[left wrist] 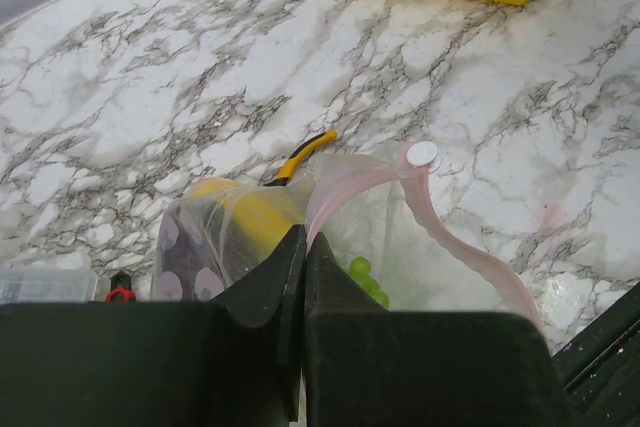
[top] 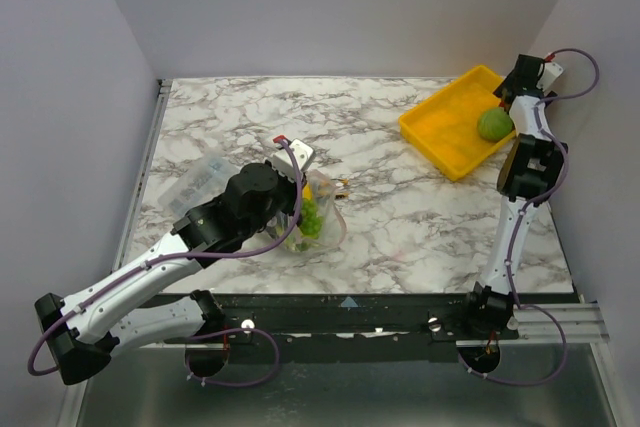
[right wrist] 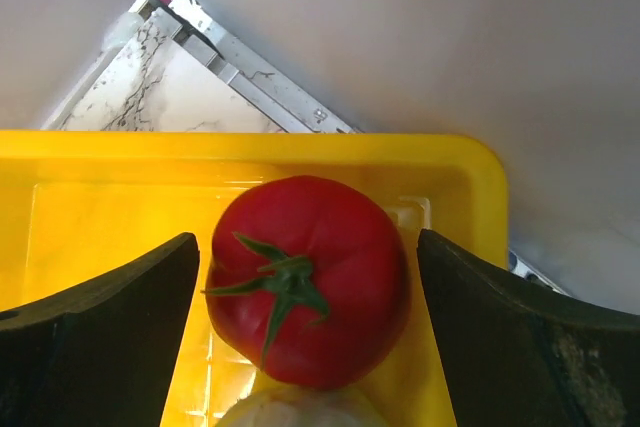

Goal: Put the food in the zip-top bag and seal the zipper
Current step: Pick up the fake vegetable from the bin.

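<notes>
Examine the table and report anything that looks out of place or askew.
A yellow-handled tool pokes out from behind the zip-top bag; it has no part in the bagging. The bag's pink zipper is unsealed and curls up crookedly where the left fingers pinch the bag.

A white, grey-veined marble worktop (top: 400, 227) carries a yellow tray (top: 450, 127) at its far right corner. A small rigid clear box (top: 200, 179) lies near the left edge, with a red-and-black tool (left wrist: 120, 292) just beside it. Yellow-handled pliers (left wrist: 305, 150) lie mid-worktop, partly hidden.
</notes>
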You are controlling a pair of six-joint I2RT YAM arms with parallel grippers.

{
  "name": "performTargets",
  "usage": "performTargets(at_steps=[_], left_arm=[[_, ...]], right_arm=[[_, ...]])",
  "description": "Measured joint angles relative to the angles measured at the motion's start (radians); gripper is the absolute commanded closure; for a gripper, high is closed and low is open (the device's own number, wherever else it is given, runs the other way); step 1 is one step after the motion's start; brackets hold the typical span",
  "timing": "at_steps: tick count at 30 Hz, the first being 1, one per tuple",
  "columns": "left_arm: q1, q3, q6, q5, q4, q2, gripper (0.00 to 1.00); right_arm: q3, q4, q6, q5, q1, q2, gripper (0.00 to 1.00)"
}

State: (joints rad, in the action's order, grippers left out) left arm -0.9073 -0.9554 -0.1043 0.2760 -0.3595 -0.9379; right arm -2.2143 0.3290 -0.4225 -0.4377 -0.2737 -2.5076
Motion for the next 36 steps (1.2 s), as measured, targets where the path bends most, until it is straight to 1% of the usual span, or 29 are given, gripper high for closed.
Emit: performTargets(at_steps=[2,5,7,9,11,13,16,19,21,26,28,31,36], left_arm=[[0.000,0.000,0.000,0.000,0.000,0.000,1.00],[0.000,0.000,0.000,0.000,0.000,-0.003,1.00],[0.000,0.000,0.001,0.000,0.000,-0.006,1.00],[0.000,0.000,0.001,0.000,0.000,-0.010,1.00],[0.000,0.000,0.002,0.000,0.000,-0.011,1.00],[0.000,0.000,0.002,0.000,0.000,-0.010,1.00],[0.000,0.000,0.002,0.000,0.000,-0.010,1.00],[-0.004,0.000,0.003,0.001,0.000,-0.011,1.00],[-0.005,0.000,0.003,0.001,0.000,-0.012,1.00],[-0.007,0.000,0.003,0.001,0.000,-0.021,1.00],[-0.007,0.000,0.002,0.000,0.000,-0.024,1.00],[-0.007,0.000,0.000,0.000,0.000,-0.026,1.00],[-0.007,0.000,-0.012,-0.005,0.000,-0.026,1.00]], right_arm=[[-0.027,0.006,0.013,0.019,-0.005,-0.028,0.07],[-0.070,0.012,0.025,0.045,-0.005,-0.063,0.11],[-0.090,0.013,0.031,0.060,-0.005,-0.084,0.19],[-0.106,0.011,0.035,0.069,-0.005,-0.100,0.29],[-0.118,0.011,0.037,0.080,-0.005,-0.104,0.37],[-0.120,0.014,0.037,0.090,-0.005,-0.104,0.48],[-0.120,0.016,0.039,0.095,-0.005,-0.104,0.60],[-0.120,0.015,0.038,0.103,-0.005,-0.104,0.80],[-0.120,0.016,0.035,0.113,-0.005,-0.102,0.87],[-0.111,0.018,0.029,0.127,0.004,-0.068,0.89],[-0.095,0.022,0.029,0.129,0.010,-0.032,0.93],[-0.056,0.027,0.027,0.131,0.024,0.051,0.99],[0.045,0.031,0.014,0.141,0.045,0.242,1.00]])
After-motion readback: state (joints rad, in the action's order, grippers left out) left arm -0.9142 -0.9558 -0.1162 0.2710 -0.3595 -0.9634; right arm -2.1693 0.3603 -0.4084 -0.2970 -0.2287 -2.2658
